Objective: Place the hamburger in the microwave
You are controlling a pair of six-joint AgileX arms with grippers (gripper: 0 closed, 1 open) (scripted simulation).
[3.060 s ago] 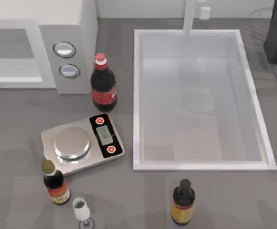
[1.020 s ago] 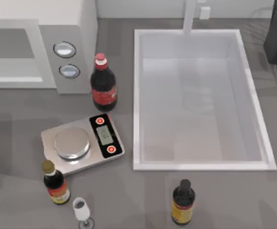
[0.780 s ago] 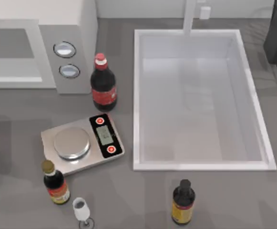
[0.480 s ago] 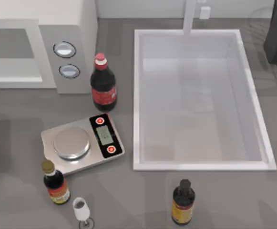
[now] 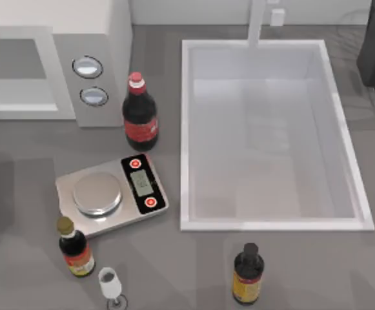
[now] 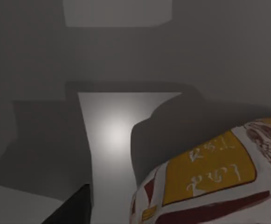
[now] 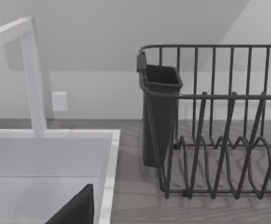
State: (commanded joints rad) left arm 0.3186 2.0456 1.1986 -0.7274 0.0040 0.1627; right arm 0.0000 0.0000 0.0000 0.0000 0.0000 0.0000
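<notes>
While I scan from above, the microwave (image 5: 51,64) sits far left, my left arm at the table's left edge. On the left wrist camera, the hamburger (image 6: 210,182) looms close; grip state I cannot tell. Next: carry it inside, I judge. Right arm parked far right by the dish rack (image 7: 219,121).

A large white rectangular sink basin (image 5: 186,129) fills the right half of the grey countertop (image 5: 26,194), a white faucet (image 5: 257,22) at its back edge. A red-capped dark cola bottle (image 5: 139,116) stands beside the sink's left rim. A flat silver kitchen scale (image 5: 110,194) lies near the left edge. Toward the front edge stand two dark sauce bottles (image 5: 75,248) (image 5: 248,274) and a small clear glass (image 5: 111,287). A dark wire dish rack (image 7: 219,121) holds a black cutlery cup (image 7: 159,112) beyond the sink's right rim.
</notes>
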